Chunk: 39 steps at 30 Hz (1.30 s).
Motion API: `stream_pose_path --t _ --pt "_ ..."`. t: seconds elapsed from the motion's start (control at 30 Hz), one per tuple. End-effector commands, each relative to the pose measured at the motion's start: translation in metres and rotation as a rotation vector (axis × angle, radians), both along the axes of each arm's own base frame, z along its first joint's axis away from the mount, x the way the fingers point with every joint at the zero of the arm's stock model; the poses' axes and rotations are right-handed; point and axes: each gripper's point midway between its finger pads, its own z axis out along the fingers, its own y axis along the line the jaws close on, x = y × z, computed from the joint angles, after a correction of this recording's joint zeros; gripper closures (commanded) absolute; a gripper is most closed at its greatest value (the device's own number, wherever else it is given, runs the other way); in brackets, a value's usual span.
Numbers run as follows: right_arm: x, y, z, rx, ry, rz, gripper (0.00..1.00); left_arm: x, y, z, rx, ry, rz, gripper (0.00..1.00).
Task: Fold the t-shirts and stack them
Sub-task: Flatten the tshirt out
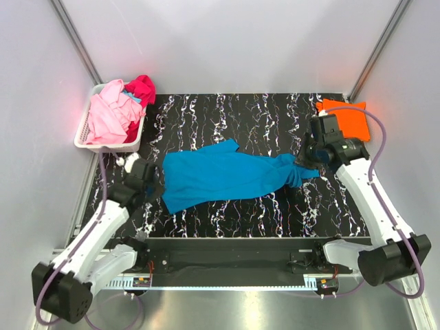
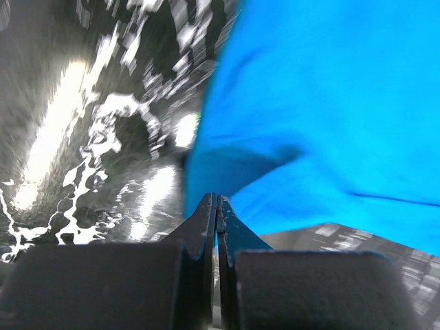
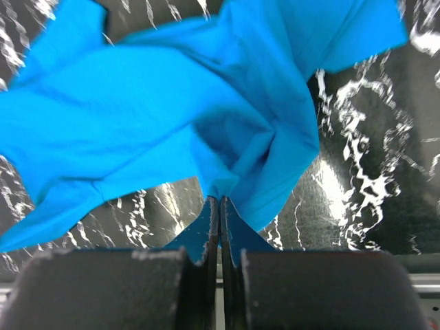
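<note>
Pink tee and magenta tee were heaped in basket at far-left corner, blue tee was stretched across tabletop, its ends pinched by left jaws and right jaws, orange tee was laid at far-right edge.

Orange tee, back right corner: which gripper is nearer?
Right. The right gripper, shut on one end of the blue tee, sits close to the orange tee; the left gripper holds the other end, far to the left.
</note>
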Motion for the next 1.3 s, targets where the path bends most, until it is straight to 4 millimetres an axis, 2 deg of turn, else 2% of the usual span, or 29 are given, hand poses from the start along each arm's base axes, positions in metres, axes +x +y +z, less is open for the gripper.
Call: stream_pose_path --t 0.0,0.03,0.1,0.13,0.17,0.2,0.23,0.27,0.3,0.33,0.37,0.4,0.43,0.47,0.5,0.53,0.6,0.63,0.7,0.73,0.77,0.8,0.87,0.9,0.93,1.07,1.2,1.27 --pt "0.001 -0.014 0.054 -0.050 -0.142 -0.018 1.00 -0.001 0.008 0.064 0.021 -0.107 -0.022 1.00" --pt "0.000 -0.016 0.062 -0.064 -0.160 -0.006 1.00 0.004 0.007 0.089 0.006 -0.162 -0.030 1.00" --pt "0.000 -0.019 0.082 -0.081 -0.203 0.004 1.00 0.002 0.008 0.110 0.017 -0.190 -0.052 1.00" --pt "-0.002 -0.022 0.089 -0.106 -0.214 0.022 1.00 0.007 0.006 0.133 0.007 -0.238 -0.062 1.00" --pt "0.001 -0.024 0.108 -0.108 -0.263 0.024 1.00 0.007 0.007 0.143 0.021 -0.249 -0.081 1.00" --pt "0.002 -0.026 0.117 -0.123 -0.285 0.029 1.00 0.009 0.007 0.154 0.025 -0.268 -0.090 1.00" --pt "0.002 -0.028 0.125 -0.146 -0.302 0.041 1.00 0.016 0.004 0.177 0.021 -0.307 -0.100 1.00" --pt "0.003 -0.030 0.145 -0.146 -0.351 0.042 1.00 0.018 0.003 0.187 0.032 -0.324 -0.121 1.00" --pt "0.004 -0.031 0.153 -0.155 -0.368 0.044 1.00 0.021 0.001 0.197 0.028 -0.343 -0.135 1.00" --pt "0.003 -0.033 0.160 -0.172 -0.380 0.051 1.00 0.025 -0.001 0.223 0.019 -0.400 -0.141 1.00" --pt "0.002 -0.034 0.181 -0.168 -0.433 0.049 1.00 0.031 -0.004 0.230 0.033 -0.401 -0.167 1.00" --pt "0.001 -0.035 0.189 -0.171 -0.451 0.055 1.00 0.033 -0.005 0.241 0.030 -0.425 -0.177 1.00" --pt "-0.001 -0.036 0.196 -0.178 -0.467 0.061 1.00 0.035 -0.005 0.267 0.024 -0.482 -0.182 1.00" --pt "-0.005 -0.038 0.215 -0.173 -0.516 0.057 1.00 0.037 -0.005 0.276 0.038 -0.489 -0.194 1.00" --pt "-0.009 -0.038 0.224 -0.167 -0.541 0.065 1.00 0.037 -0.006 0.287 0.040 -0.510 -0.199 1.00" --pt "-0.014 -0.039 0.230 -0.171 -0.559 0.068 1.00 0.033 -0.004 0.313 0.032 -0.572 -0.199 1.00" --pt "-0.029 -0.041 0.251 -0.156 -0.624 0.077 1.00 0.024 -0.002 0.334 0.034 -0.622 -0.215 1.00" --pt "-0.035 -0.042 0.255 -0.157 -0.639 0.082 1.00 0.016 0.001 0.357 0.024 -0.681 -0.216 1.00" --pt "-0.055 -0.047 0.266 -0.141 -0.687 0.078 1.00 0.001 0.006 0.376 0.028 -0.733 -0.226 1.00" --pt "-0.062 -0.047 0.268 -0.136 -0.702 0.084 1.00 -0.009 0.010 0.394 0.022 -0.782 -0.223 1.00" --pt "-0.068 -0.049 0.266 -0.135 -0.704 0.085 1.00 -0.017 0.013 0.399 0.029 -0.796 -0.227 1.00" --pt "-0.081 -0.052 0.270 -0.124 -0.733 0.077 1.00 -0.031 0.018 0.414 0.019 -0.847 -0.220 1.00" --pt "-0.091 -0.054 0.263 -0.117 -0.734 0.074 1.00 -0.046 0.024 0.426 0.017 -0.899 -0.218 1.00" --pt "-0.103 -0.057 0.265 -0.104 -0.756 0.064 1.00 -0.054 0.027 0.434 0.011 -0.929 -0.219 1.00" --pt "-0.106 -0.058 0.257 -0.102 -0.743 0.066 1.00 -0.066 0.030 0.442 0.008 -0.970 -0.221 1.00" --pt "-0.130 -0.063 0.247 -0.078 -0.761 0.054 1.00 -0.095 0.033 0.466 -0.022 -1.097 -0.250 1.00" --pt "-0.135 -0.068 0.242 -0.090 -0.756 0.040 1.00 -0.090 0.030 0.478 -0.006 -1.122 -0.269 1.00" --pt "-0.128 -0.067 0.242 -0.101 -0.757 0.038 1.00 -0.069 0.020 0.480 0.005 -1.103 -0.293 1.00"
